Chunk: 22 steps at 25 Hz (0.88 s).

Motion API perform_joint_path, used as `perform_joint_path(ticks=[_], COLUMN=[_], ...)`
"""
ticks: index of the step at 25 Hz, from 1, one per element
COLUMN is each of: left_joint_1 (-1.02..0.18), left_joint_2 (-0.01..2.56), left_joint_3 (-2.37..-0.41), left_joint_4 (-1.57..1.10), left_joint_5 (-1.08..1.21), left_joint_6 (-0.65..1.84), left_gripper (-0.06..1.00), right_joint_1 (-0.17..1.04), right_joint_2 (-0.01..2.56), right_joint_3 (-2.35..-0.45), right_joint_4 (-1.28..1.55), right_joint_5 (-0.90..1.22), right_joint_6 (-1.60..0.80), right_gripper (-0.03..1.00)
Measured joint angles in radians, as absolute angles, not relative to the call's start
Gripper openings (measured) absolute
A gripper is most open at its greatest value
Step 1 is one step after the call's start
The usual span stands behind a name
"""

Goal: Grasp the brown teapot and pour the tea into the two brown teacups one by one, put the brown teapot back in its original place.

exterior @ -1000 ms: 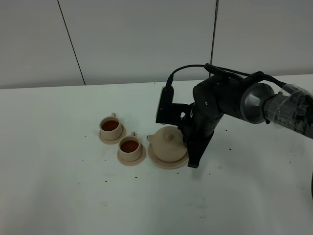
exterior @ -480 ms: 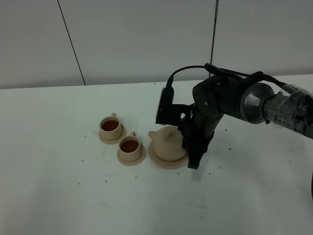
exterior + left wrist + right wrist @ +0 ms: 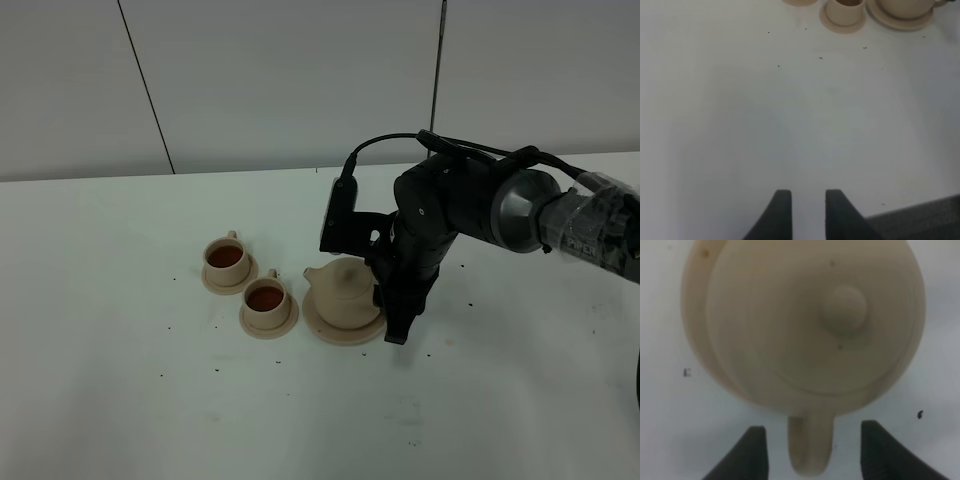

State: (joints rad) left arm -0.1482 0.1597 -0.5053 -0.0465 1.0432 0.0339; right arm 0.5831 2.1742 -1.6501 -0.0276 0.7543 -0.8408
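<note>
The brown teapot stands upright on its large round saucer, spout toward the two brown teacups. Both teacups hold dark tea and sit on small saucers. My right gripper is just right of the teapot. In the right wrist view the right gripper is open, and its fingers straddle the teapot's loop handle without touching it. My left gripper is empty, its jaws a narrow gap apart over bare table, far from the teapot and the near cup.
The white table is speckled with small dark tea crumbs. A white panelled wall runs along the back. The left wrist view shows the table's edge with dark grey beyond it.
The teapot went from tilted, spout down, to upright and settled on its large saucer. The right arm has barely shifted. The cups have not moved.
</note>
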Motion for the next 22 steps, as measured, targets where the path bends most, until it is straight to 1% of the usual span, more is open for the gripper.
perform_joint_path(ticks=[4, 12, 16, 22], left_joint_1=[-0.148, -0.148, -0.148, -0.148], left_joint_2=[0.16, 0.16, 0.16, 0.16], left_joint_3=[-0.505, -0.505, -0.505, -0.505], left_joint_4=[-0.047, -0.047, -0.047, -0.047], left_joint_5=[1.043, 1.043, 1.043, 1.043], left_joint_6=[0.034, 0.034, 0.034, 0.034], left_gripper=[0.24, 0.24, 0.24, 0.24], right_joint_1=[0.583, 0.553, 0.496, 0.384], right_joint_2=[2.143, 1.962, 1.887, 1.777], right_joint_3=[-1.65, -1.65, -1.65, -1.65], right_joint_4=[-0.045, -0.176, -0.16, 0.0], right_joint_5=[0.761, 0.802, 0.873, 0.932], right_joint_6=[-0.822, -0.674, -0.626, -0.609], right_gripper=[0.42, 0.42, 0.4, 0.34])
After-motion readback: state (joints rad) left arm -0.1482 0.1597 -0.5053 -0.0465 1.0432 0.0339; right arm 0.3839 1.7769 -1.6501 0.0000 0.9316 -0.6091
